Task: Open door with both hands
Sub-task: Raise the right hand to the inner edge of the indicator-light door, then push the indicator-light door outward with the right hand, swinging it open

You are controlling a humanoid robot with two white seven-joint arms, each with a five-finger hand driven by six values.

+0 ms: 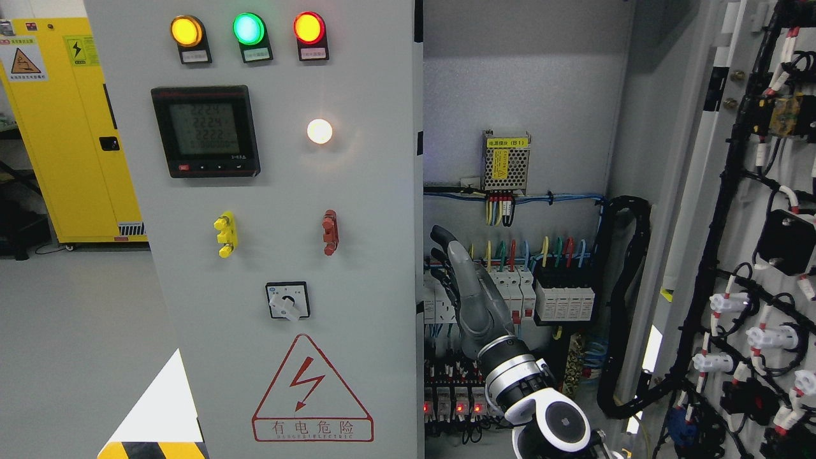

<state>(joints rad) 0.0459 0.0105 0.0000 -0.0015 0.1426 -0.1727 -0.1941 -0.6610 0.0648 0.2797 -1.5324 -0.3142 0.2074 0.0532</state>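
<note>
The right arm was cut off at the bottom edge. Its hand [460,280] reached up inside the cabinet, fingers straight, holding nothing, beside the closed left door [274,255]; the right door [752,255] stood open.

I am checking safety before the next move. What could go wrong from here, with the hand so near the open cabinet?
1. The right hand is stretched out in front of the breakers and coloured wires; a forward push could flip or snag them.
2. Lit lamps suggest live power, so contact may be dangerous.
3. The open door carries cables that may catch.
</note>
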